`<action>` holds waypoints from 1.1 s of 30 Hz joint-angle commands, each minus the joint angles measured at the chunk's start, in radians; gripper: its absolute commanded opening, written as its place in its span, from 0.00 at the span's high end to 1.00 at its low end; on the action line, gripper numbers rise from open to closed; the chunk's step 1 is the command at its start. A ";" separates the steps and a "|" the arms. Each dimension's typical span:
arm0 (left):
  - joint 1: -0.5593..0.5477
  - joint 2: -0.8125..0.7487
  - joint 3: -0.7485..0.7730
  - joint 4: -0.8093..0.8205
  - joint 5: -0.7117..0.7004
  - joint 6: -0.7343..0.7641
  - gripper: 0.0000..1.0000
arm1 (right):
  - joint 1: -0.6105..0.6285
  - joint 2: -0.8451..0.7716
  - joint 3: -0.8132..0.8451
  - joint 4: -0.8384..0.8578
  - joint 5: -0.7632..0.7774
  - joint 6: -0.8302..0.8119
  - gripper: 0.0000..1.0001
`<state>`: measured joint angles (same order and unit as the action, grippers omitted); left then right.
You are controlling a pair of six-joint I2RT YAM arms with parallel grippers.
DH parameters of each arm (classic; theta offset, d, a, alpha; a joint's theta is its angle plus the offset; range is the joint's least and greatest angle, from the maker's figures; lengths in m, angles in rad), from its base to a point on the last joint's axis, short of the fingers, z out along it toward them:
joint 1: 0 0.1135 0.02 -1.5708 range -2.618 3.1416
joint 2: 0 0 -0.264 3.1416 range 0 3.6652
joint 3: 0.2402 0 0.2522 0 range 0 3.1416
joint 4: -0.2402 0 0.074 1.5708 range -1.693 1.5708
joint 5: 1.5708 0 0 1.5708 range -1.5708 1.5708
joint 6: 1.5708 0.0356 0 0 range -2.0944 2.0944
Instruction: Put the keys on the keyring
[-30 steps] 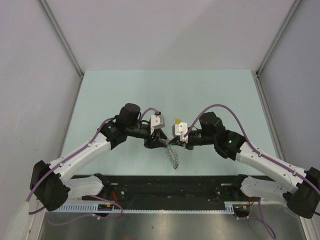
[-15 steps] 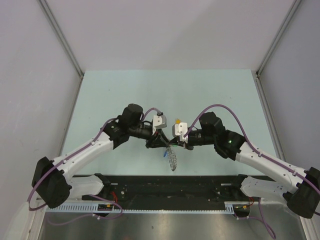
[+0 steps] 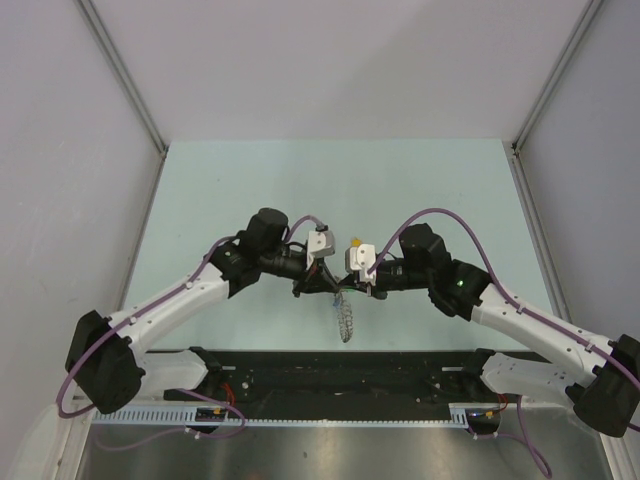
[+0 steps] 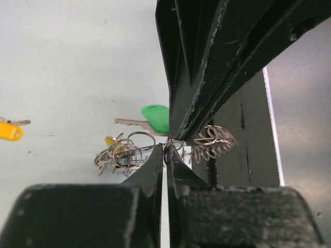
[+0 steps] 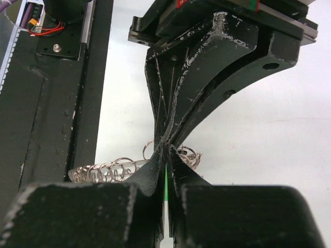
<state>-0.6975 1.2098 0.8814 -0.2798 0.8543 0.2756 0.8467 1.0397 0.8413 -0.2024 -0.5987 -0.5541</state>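
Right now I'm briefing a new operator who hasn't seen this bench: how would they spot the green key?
Above the pale table, find the tangle of metal rings where both arms' jaws meet. The green key sits beside that tangle, next to the right arm's jaws. Only it has a green plastic head; a yellow key lies well apart.
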 commanded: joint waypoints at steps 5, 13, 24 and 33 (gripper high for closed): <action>-0.004 -0.097 -0.041 0.128 -0.044 -0.093 0.99 | -0.003 -0.024 0.042 0.052 0.011 -0.001 1.00; 0.016 -0.254 -0.194 0.349 -0.178 -0.269 1.00 | -0.028 -0.020 0.042 0.041 0.011 0.000 1.00; 0.018 -0.279 -0.263 0.468 -0.215 -0.375 1.00 | -0.028 -0.003 0.042 0.063 -0.003 0.011 1.00; 0.018 -0.266 -0.245 0.355 -0.129 -0.296 0.75 | -0.024 -0.013 0.042 0.063 -0.018 0.010 1.00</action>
<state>-0.6846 0.9493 0.6128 0.0917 0.6685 -0.0624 0.8196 1.0378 0.8421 -0.1749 -0.5919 -0.5503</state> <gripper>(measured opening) 0.192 0.008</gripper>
